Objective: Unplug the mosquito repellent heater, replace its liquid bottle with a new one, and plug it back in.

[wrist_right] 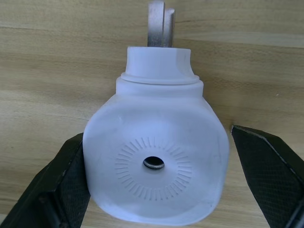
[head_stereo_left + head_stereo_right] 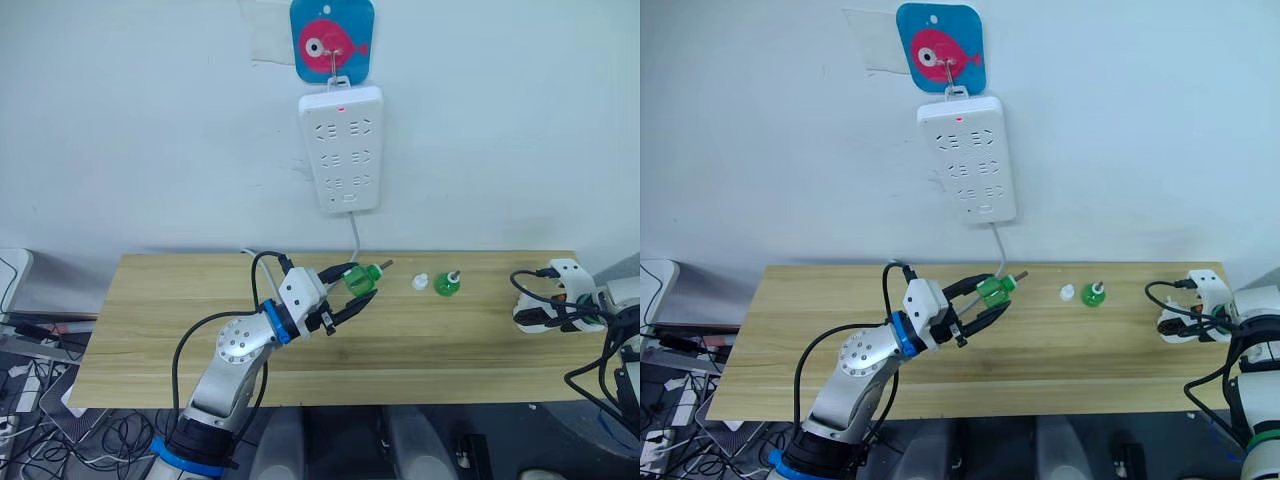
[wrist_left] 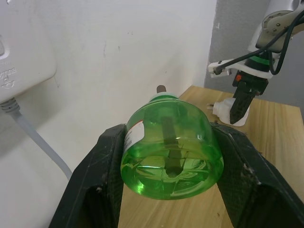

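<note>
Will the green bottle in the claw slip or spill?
Probably a bit slippery: the bottle is smooth, rounded plastic, held between the left claw's fingers. It looks light, only part-filled with liquid. Spilling seems unlikely, since a wick fills its neck.

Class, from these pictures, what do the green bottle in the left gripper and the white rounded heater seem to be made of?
The green see-through bottle looks like glossy clear-tinted plastic: its dark wick shows through the wall. The white rounded heater looks like matte moulded plastic, with fine radial ridges around its centre hole; its prongs look metallic.
</note>
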